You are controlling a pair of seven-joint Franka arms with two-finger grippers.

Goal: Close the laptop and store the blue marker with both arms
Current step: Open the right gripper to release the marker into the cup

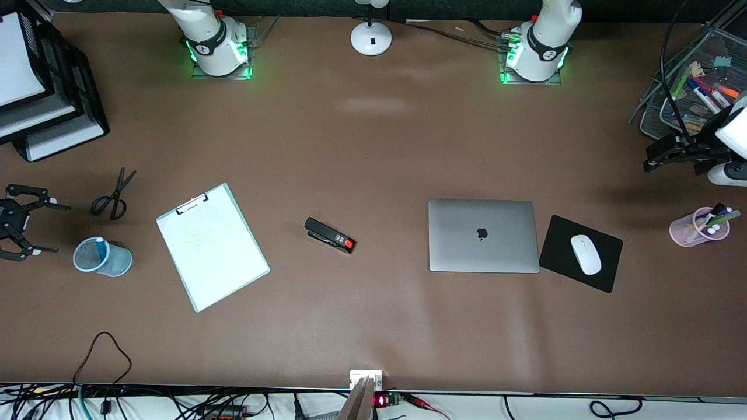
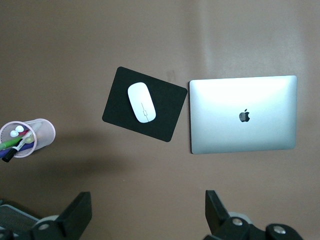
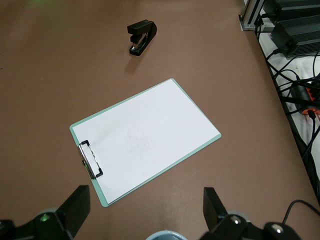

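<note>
A: Where's the laptop?
B: Shut flat, logo up, just beside the mouse pad, on the pad's right-arm side.
A: The marker?
B: Upright in the blue cup, well apart from the laptop, toward the right arm's end.
A: Grippers?
B: Left gripper hangs past the pad at the left arm's end, fingers wide, empty. Right gripper is beside the cup, spread, holding nothing.

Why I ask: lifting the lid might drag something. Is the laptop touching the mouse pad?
Cannot tell. In the left wrist view the mouse pad's corner meets the laptop's edge with no visible gap.
</note>
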